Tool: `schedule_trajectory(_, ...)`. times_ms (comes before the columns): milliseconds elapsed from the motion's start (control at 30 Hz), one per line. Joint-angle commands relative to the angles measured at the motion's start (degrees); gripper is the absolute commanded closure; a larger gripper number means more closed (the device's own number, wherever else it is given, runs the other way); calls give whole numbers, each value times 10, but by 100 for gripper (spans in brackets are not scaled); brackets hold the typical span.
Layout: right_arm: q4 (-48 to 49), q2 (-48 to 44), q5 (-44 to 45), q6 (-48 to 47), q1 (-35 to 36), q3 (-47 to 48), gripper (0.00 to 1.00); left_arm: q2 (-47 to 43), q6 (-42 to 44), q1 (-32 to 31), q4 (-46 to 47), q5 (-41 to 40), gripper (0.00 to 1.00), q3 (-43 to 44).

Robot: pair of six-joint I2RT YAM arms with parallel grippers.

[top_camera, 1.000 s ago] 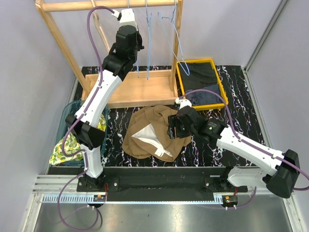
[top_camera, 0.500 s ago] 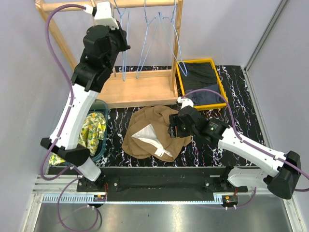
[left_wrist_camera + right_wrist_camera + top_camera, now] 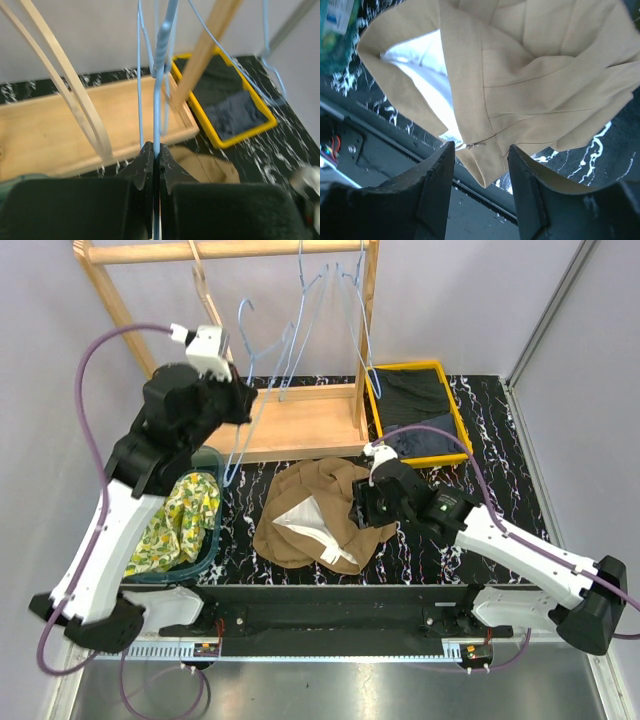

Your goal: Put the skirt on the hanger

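The skirt [image 3: 320,502] is a crumpled tan cloth with white lining [image 3: 427,65], lying on the black marbled table in front of the wooden rack. My left gripper [image 3: 243,405] is shut on the wire of a blue hanger [image 3: 236,455], holding it off the rail, left of the skirt and above the rack's base. In the left wrist view the blue wire [image 3: 157,100] runs straight up from between the closed jaws of that gripper [image 3: 156,152]. My right gripper [image 3: 362,508] hovers over the skirt's right edge. Its jaws are open, one on each side of a tan corner [image 3: 492,165], at the right gripper [image 3: 481,155].
The wooden rack [image 3: 300,430] stands at the back with more blue hangers [image 3: 330,300] and a wooden hanger [image 3: 205,290] on its rail. A yellow tray [image 3: 371,405] of dark clothes sits at the back right. A teal basket [image 3: 215,530] holds a yellow floral garment at the left.
My left arm has swung left and down from the rail, carrying the blue hanger off it. The right gripper's jaws have narrowed over the skirt's edge.
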Motion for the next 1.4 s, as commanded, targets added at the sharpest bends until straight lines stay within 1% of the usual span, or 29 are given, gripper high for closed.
schedule_trajectory(0, 7, 22, -60, -41, 14, 13, 47, -100, -22, -19, -18, 112, 100, -44)
schedule_trajectory(33, 9, 30, -58, -40, 27, 12, 48, -114, -23, -20, -23, 140, 100, -59)
schedule_trajectory(67, 13, 35, -59, -37, 33, 10, 49, -142, -26, -22, -29, 149, 100, -75)
schedule_trajectory(100, 20, 40, -65, -35, 41, 9, 50, -157, -30, -23, -32, 160, 100, -113)
schedule_trajectory(133, 24, 50, -65, -29, 49, 8, 51, -184, -40, -24, -32, 162, 100, -133)
schedule_trajectory(200, 38, 64, -93, -27, 79, 3, 57, -207, -46, -24, -33, 159, 100, -194)
schedule_trajectory(233, 42, 83, -100, -23, 87, 2, 57, -226, -51, -24, -34, 157, 100, -214)
schedule_trajectory(267, 47, 94, -103, -21, 105, 0, 60, -233, -52, -24, -36, 156, 100, -232)
schedule_trajectory(333, 48, 131, -99, -10, 116, -1, 65, -250, -54, -25, -40, 161, 100, -276)
schedule_trajectory(433, 55, 171, -71, 16, 119, -10, 74, -268, -53, -25, -56, 158, 100, -314)
schedule_trajectory(533, 53, 187, -2, 47, 119, -18, 83, -289, -47, -25, -70, 152, 100, -339)
schedule_trajectory(600, 51, 182, 45, 63, 119, -26, 86, -297, -45, -25, -78, 158, 100, -352)
schedule_trajectory(800, 16, 160, 163, 122, 109, -40, 87, -325, -24, -26, -86, 206, 100, -381)
schedule_trajectory(967, -1, 123, 204, 165, 77, -68, 87, -351, -5, -26, -100, 209, 100, -381)
schedule_trajectory(1067, -7, 96, 226, 175, 63, -82, 83, -364, 10, -26, -112, 224, 100, -372)
schedule_trajectory(1133, -9, 85, 234, 172, 58, -87, 78, -376, 20, -26, -119, 230, 100, -371)
schedule_trajectory(1200, -8, 82, 239, 163, 55, -88, 74, -389, 33, -26, -122, 272, 100, -375)
schedule_trajectory(1233, -10, 85, 239, 159, 53, -90, 70, -393, 35, -25, -122, 287, 100, -378)
schedule_trajectory(1267, -9, 88, 240, 158, 51, -91, 68, -398, 36, -26, -122, 326, 100, -386)
schedule_trajectory(1367, -11, 102, 243, 166, 50, -101, 67, -407, 39, -26, -117, 383, 100, -407)
